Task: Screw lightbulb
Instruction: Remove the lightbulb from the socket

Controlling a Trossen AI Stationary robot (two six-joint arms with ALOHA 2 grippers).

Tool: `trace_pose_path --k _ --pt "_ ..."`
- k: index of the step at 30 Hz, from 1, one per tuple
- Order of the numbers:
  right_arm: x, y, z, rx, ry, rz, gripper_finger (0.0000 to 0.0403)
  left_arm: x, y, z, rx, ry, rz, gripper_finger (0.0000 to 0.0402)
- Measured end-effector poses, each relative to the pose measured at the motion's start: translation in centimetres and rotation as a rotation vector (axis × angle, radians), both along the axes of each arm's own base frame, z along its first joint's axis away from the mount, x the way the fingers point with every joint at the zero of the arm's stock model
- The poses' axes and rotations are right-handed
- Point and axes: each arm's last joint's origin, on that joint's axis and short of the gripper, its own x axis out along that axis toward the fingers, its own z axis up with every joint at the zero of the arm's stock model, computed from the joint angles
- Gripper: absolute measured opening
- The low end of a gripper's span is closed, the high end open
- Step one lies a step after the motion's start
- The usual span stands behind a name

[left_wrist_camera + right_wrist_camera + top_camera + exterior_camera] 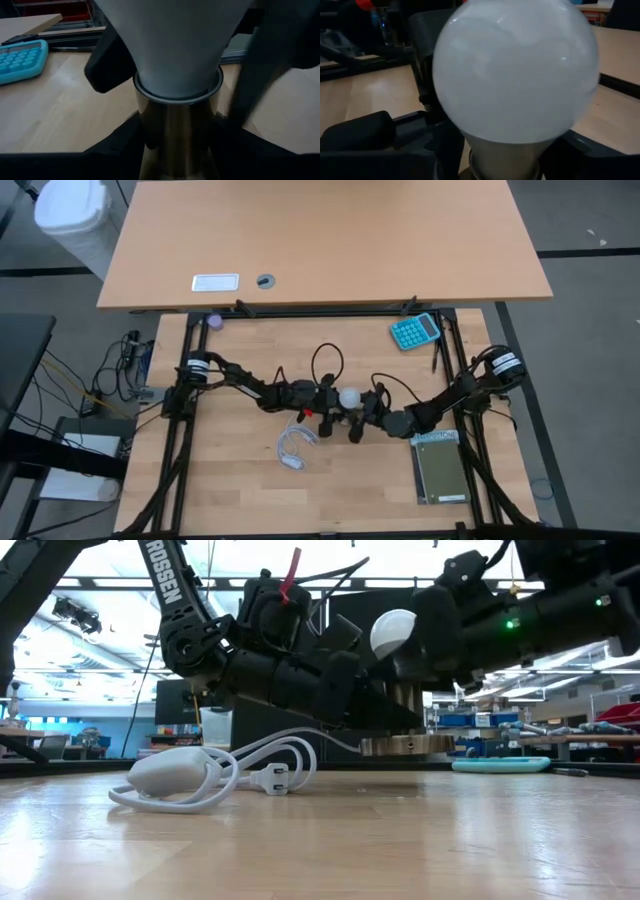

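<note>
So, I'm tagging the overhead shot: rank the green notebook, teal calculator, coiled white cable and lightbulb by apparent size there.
1. Green notebook
2. Teal calculator and coiled white cable: look alike in spread, not ranked
3. Lightbulb, partly hidden by the grippers

- The lightbulb (347,396) is seen near the middle of the table in the high view, as a small round white dome.
- A matte white, pear-shaped globe (515,70) is shown, narrowing downward to a neck.
- The neck is seated in a silvery-grey metal collar (177,107), and the bulb is held upright, dome upward.
- In the low view the bulb (392,632) is found raised above the tabletop, with only part of its dome visible between dark parts.
- A faint seam is visible where the white neck meets the metal rim.
- No cracks or marks are made out on the globe.
</note>
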Motion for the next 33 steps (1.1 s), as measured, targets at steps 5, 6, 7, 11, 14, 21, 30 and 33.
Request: trace_pose_path --k 5,6,7,11,14,21,30,33 --pt "-0.3 0.0 -0.2 0.010 -0.004 0.001 0.0185 0.0 0.0 0.0 0.001 0.002 -0.003 0.0195" --pt "-0.3 0.0 -0.2 0.011 -0.004 0.004 0.0180 0.0 0.0 0.0 0.001 0.003 -0.006 0.0195" --pt "-0.4 0.0 -0.3 0.012 -0.004 0.005 0.0177 0.0 0.0 0.0 0.001 0.003 -0.007 0.0195" --pt "-0.5 0.0 -0.4 0.006 0.001 0.017 0.0175 0.0 0.0 0.0 -0.001 0.004 -0.016 0.0195" --pt "-0.8 -0.1 -0.5 -0.007 0.003 0.060 0.0178 0.0 -0.1 -0.1 0.000 0.008 -0.032 0.0195" --pt "-2.6 -1.1 -1.2 -0.013 -0.043 0.227 0.0176 0.0 -0.2 -0.1 0.007 0.012 -0.077 0.0195" --pt "-2.0 -3.5 -1.2 -0.047 -0.035 0.471 0.0176 -0.1 -0.3 -0.2 0.003 0.018 -0.109 0.0195" --pt "-1.8 -4.2 -1.2 -0.066 -0.034 0.555 0.0176 -0.1 -0.4 -0.1 0.004 0.013 -0.123 0.0195"
